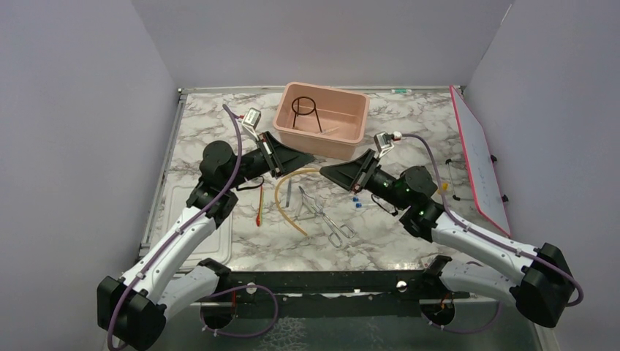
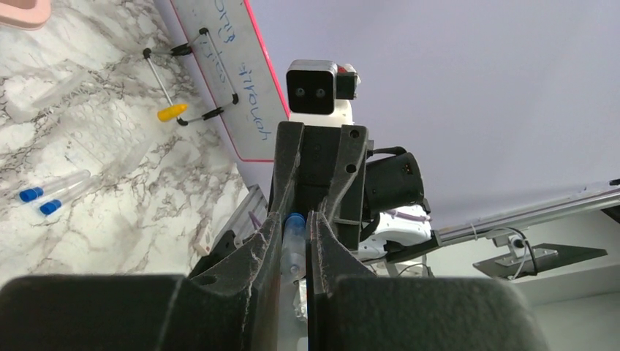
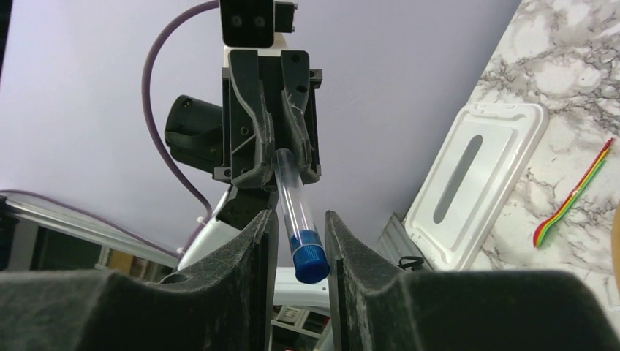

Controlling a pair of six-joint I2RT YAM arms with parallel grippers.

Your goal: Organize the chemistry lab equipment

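Observation:
A clear test tube with a blue cap (image 3: pixel 295 212) hangs in the air between my two grippers. My left gripper (image 2: pixel 296 241) is shut on the tube's body; it also shows in the top view (image 1: pixel 313 157). My right gripper (image 3: pixel 301 241) is open, its fingers on either side of the blue cap (image 3: pixel 308 262); it also shows in the top view (image 1: pixel 325 170). On the table below lie the curved tan rubber tube (image 1: pixel 281 201), silver tongs (image 1: pixel 325 216), spatula (image 1: pixel 289 194), red-orange rod (image 1: pixel 259 208) and two more blue-capped tubes (image 1: pixel 356 202). The black wire ring stand (image 1: pixel 305 110) stands in the pink tub (image 1: pixel 351 102).
A flat white lid (image 1: pixel 197 212) lies at the near left. A pink-edged whiteboard (image 1: pixel 479 157) leans against the right wall, with a yellow-tipped tool (image 1: pixel 444 186) beside it. Grey walls close in the table on three sides.

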